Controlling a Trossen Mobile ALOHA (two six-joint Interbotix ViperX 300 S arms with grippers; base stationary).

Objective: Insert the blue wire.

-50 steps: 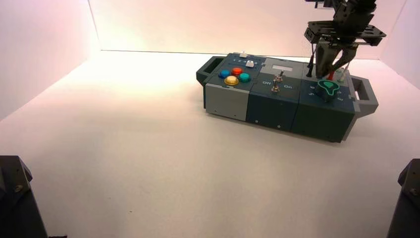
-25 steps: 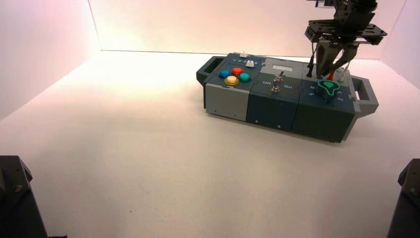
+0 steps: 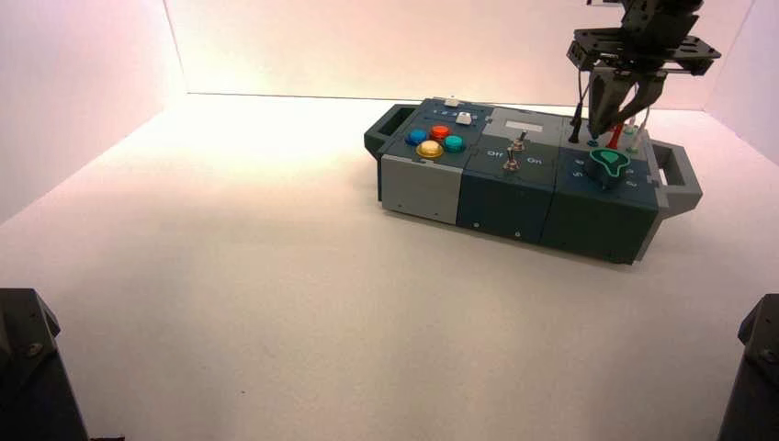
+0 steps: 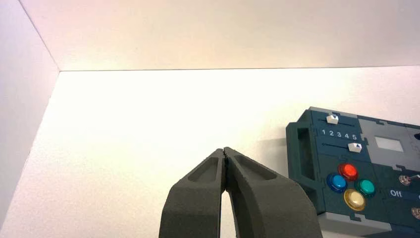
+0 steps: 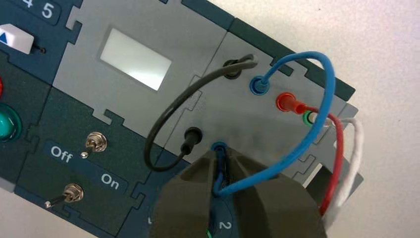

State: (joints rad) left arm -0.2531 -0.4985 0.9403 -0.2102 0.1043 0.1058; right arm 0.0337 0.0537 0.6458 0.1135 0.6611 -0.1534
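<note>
Right gripper down at the blue wire's near plug

Over at the robot's right-hand end of the box [image 3: 510, 204], the right gripper [image 5: 222, 152] hovers low with its tip at the near end of the blue wire [image 5: 324, 99]. That plug [image 5: 220, 161] stands right between its two halves, at a blue-ringed socket [image 5: 218, 146]; whether it's actually gripped, or how deep it sits, I can't tell from here. The wire arcs over one side of the gripper and runs to the other blue socket [image 5: 259, 85], ahead of the tip.

Just left of the gripper, the black wire [image 5: 166, 113] bows between two sockets; farther left are two metal toggle switches [image 5: 96, 142]. The red wire [image 5: 339, 158] and the white wire [image 5: 357, 144] hang to its right. The green-marked knob [image 3: 607, 167] is beneath it, on the robot's side.

The left gripper [image 4: 224, 150] waits over the table [image 4: 148, 129], clenched on nothing, the box off to its right.
</note>
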